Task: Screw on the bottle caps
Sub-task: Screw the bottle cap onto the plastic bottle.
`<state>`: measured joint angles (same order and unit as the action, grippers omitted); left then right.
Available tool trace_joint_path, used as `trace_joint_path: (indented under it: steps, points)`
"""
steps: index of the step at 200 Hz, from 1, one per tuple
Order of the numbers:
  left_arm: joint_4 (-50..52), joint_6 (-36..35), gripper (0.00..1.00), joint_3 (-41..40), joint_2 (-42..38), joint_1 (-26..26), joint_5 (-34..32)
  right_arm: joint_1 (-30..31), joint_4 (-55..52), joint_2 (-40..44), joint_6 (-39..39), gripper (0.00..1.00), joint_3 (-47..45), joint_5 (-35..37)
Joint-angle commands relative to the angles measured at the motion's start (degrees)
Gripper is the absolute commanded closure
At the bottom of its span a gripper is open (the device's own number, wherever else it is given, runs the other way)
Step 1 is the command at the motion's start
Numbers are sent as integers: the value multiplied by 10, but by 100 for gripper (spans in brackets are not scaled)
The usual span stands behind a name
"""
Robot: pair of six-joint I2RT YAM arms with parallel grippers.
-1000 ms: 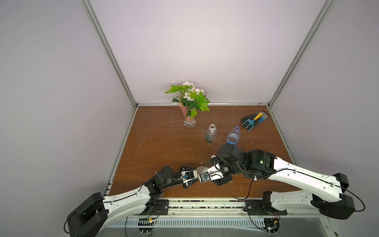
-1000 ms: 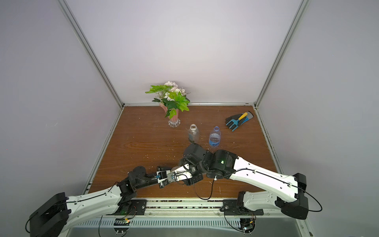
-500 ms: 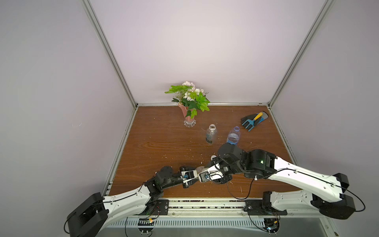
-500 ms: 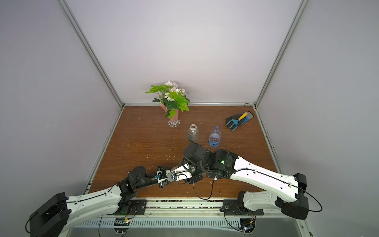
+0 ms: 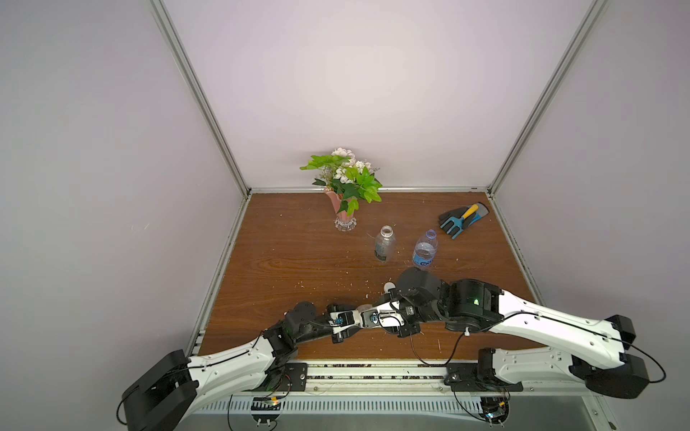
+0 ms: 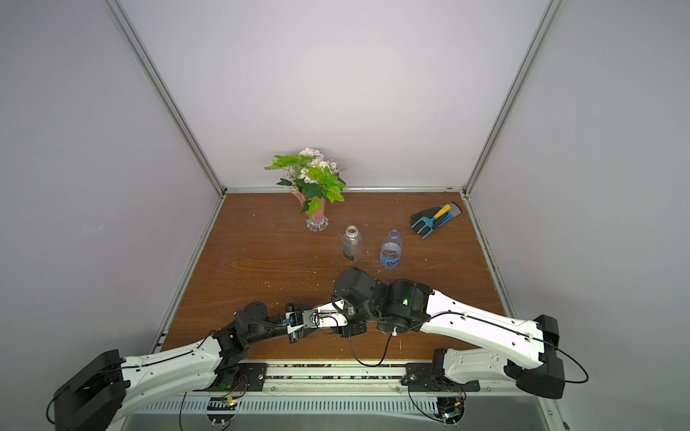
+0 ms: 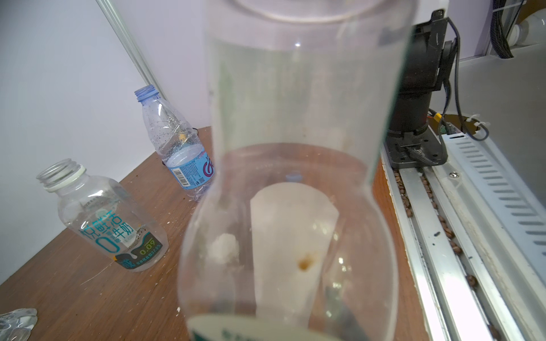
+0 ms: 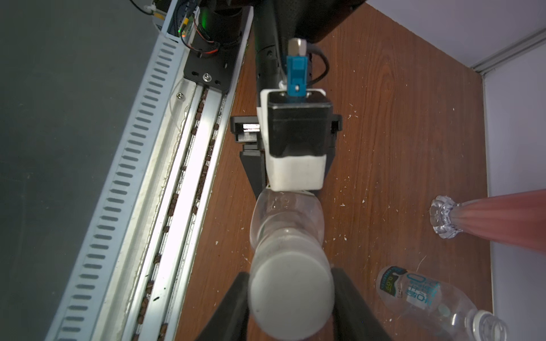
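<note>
Near the front edge of the worktop [image 5: 283, 268], about midway along it, the bottle [image 7: 298, 103] lay level above the wood, its base clamped in the left gripper [image 8: 289, 186]. That gripper's camera mount covered the base in the right wrist view. A white cap [image 8: 291, 295] sat on the neck, which pointed at the right gripper [image 8: 291, 273]. Its two black fingers [image 8: 233, 304] pressed against the cap's sides, jaws narrow around it.

In both top views the arms' wrists hid most of the bottle and all of the cap. Behind the right wrist, toward the middle of the worktop, a dark-labelled bottle [image 5: 384, 246] and a blue-labelled bottle [image 5: 425, 250] stood upright and open-necked, near each other and apart from both grippers. A loose cap [image 5: 389, 287], white, lay just beside the right wrist. A pink vase [image 5: 345, 212] of flowers stood by the rear edge, and a glove [image 5: 463, 220] with a small fork lay in the rear right corner.
</note>
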<state>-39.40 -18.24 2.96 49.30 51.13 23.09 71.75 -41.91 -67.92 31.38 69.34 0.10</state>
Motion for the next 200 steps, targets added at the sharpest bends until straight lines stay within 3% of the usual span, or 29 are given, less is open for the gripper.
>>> trace_joint_path:
  steps: [1,80,144,170,200]
  points:
    - [-36,2,54,11,-1,-4,-14,-8,95,2,-147,100,-11,82]
    - [-44,8,54,11,-2,-4,-26,-4,140,22,-363,100,-56,138]
    - [-49,12,55,13,3,-4,-29,5,142,4,-397,100,-53,139]
    - [-61,20,55,6,-4,-4,-41,5,163,42,-395,60,-58,145]
    - [-81,27,55,-6,-12,-4,-62,5,254,113,-451,25,-109,139]
